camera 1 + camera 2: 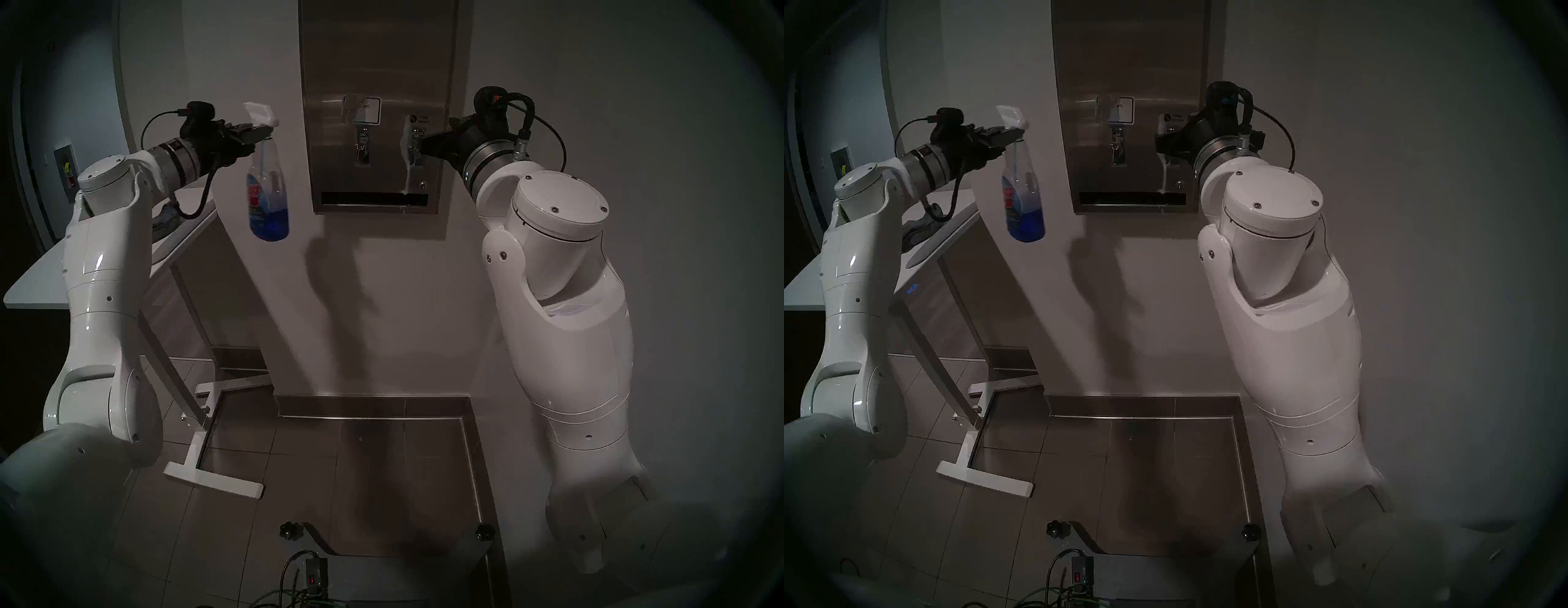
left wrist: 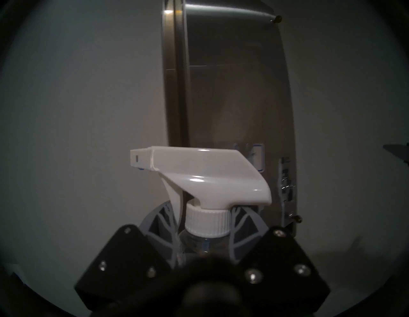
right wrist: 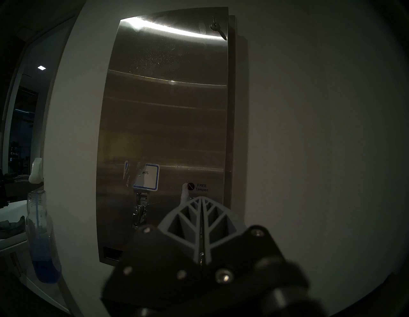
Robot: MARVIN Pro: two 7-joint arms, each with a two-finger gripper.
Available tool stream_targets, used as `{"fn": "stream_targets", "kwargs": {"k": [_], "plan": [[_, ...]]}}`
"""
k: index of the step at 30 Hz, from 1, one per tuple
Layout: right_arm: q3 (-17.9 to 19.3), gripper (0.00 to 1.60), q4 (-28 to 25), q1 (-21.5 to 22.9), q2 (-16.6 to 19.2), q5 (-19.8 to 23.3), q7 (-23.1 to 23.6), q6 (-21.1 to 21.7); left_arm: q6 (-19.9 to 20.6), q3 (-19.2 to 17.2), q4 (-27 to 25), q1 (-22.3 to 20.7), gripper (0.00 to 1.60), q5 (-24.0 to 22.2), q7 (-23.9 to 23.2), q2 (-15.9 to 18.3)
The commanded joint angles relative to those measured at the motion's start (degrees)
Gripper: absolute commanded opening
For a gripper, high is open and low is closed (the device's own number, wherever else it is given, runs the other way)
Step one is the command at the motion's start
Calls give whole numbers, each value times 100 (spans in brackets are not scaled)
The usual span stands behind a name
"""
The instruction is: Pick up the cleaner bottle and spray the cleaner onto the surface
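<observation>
- Gripping the neck just under the ribbed white collar, the left gripper is clamped on the cleaner bottle — a sound place to hold, since the collar keeps the neck from sliding down through the fingers.
- Held that way, the bottle hangs upright in the air, left of the steel dispenser panel and clear of it, to the right of the white table's edge.
- Blue liquid fills only the bottom part, so it is probably light; the thin clear plastic would give under a hard squeeze and looks slick.
- Its nozzle appears to point away from the panel, though the dim wrist view leaves this unsure.
- Whitish drips streak the panel beside the right lever.
- Close before the panel, the right gripper has its fingers pressed together — empty.
</observation>
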Motion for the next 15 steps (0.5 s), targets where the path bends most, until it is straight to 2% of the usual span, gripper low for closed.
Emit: {"fn": "stream_targets", "kwargs": {"k": [1, 15], "plan": [[11, 0, -149, 171, -7, -41, 5, -72, -41, -397, -681, -50, 0, 196, 439, 322], [12, 0, -150, 171, -9, -48, 12, -74, 195, -1057, -1287, 124, 0, 515, 991, 469]]}}
